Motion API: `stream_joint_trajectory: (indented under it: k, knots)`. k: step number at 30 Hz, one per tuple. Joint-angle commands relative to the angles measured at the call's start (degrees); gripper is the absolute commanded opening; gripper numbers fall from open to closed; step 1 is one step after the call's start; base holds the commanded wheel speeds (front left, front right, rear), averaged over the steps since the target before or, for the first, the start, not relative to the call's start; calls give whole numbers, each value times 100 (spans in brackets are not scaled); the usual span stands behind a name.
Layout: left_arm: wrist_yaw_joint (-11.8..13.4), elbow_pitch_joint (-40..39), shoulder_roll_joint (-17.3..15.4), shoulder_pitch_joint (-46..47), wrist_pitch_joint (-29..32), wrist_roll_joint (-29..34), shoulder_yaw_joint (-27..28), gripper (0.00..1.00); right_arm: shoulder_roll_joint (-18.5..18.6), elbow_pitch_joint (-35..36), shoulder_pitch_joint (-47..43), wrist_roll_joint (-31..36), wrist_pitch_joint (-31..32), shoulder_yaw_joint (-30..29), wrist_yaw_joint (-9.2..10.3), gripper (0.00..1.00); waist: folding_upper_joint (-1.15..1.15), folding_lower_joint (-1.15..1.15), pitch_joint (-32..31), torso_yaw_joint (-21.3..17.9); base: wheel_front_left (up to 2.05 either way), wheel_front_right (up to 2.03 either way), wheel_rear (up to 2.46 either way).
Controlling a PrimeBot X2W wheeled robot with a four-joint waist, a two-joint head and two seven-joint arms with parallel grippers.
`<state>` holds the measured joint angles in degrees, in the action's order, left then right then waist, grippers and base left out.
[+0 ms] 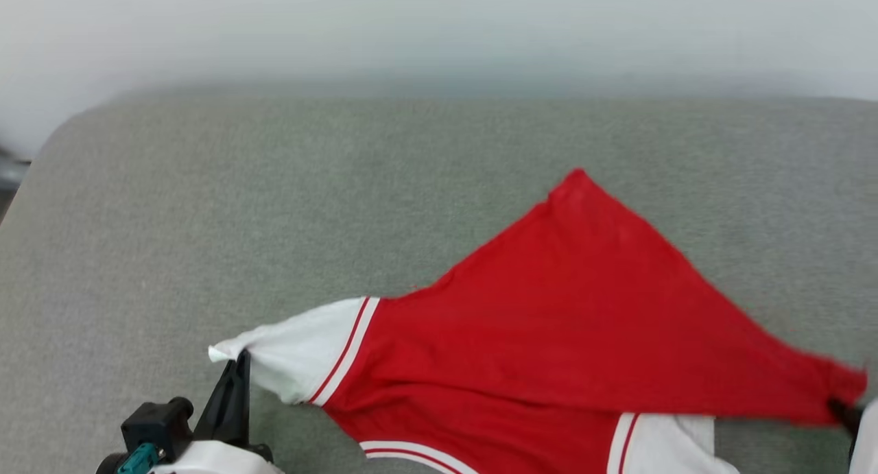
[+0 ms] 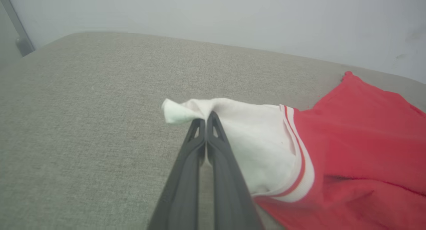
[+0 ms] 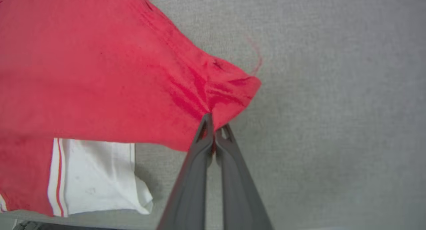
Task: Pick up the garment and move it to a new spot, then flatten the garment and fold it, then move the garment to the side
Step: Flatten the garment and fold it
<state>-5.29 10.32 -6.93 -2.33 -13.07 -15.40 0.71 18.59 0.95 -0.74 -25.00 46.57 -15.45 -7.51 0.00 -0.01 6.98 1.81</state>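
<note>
Position of the red jersey T-shirt (image 1: 549, 323), which has white short sleeves and red-white stripe trim: lower centre to lower right of the head view, on a grey-green woven fabric surface (image 1: 274, 186). The red body is drawn into a broad triangle, with its apex toward the upper centre-right of the frame. A pale wall (image 1: 439, 21) runs across the top of the frame.

Left gripper (image 1: 241, 356), with two long dark fingers, stands at the lower left of the head view. Its fingers are pressed together on the tip of one white sleeve (image 2: 259, 140). In the left wrist view the sleeve cloth bunches at the fingertips near frame centre.

Right gripper (image 1: 842, 411) sits at the right edge of the head view, mostly cut off by the frame. In the right wrist view its fingers are closed on a puckered red corner (image 3: 233, 87) of the T-shirt near frame centre, and creases radiate from the pinch point. The second white sleeve (image 3: 100, 176) lies at the lower left of that view, partly under the red cloth.
</note>
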Motion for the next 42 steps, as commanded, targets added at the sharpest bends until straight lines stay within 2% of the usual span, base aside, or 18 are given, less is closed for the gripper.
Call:
stream_joint_trajectory:
  k: [1,8,13,14,15,24,27,32,38,42]
  knots:
    - [22,13,-46,-64,22,-28,21,0,-134,83,-195,45,-43,-85,4,0,0,1,-158,-146,0,0,0]
    - [0,238,-142,-270,134,-118,58,0,-1236,250,-1521,129,-246,-437,4,0,0,1,-386,-237,0,0,0]
    - [7,325,-177,-328,160,-177,56,0,-1512,-96,-1915,22,-550,-228,4,0,0,1,-456,-306,0,0,0]
    - [5,329,-184,-322,168,-175,44,0,-1524,-168,-1905,16,-674,-213,4,39,0,1,-465,-315,0,0,0]
    - [4,329,-192,-321,181,-177,31,0,-1542,-221,-1855,-58,-832,-181,4,100,0,1,-479,-329,0,0,0]
    - [1,182,-217,-213,270,-172,-111,0,-1468,-269,-1350,-279,-2913,64,4,100,0,1,-470,-291,0,0,0]
    - [15,122,-204,-147,285,-175,-143,0,-1345,-411,-1053,-142,-3597,102,4,100,0,1,-415,-241,0,0,0]
    - [15,27,-176,22,286,-155,-241,0,-1210,-883,-320,197,-4243,302,4,100,0,1,-247,-134,0,0,0]
    - [7,-54,-101,301,226,-129,-371,0,-763,-1524,952,505,-4002,815,4,100,0,1,88,32,0,0,0]
    - [-16,-43,-46,519,179,-99,-521,0,-341,-1886,1738,266,-3136,1373,4,100,0,1,320,196,0,0,0]
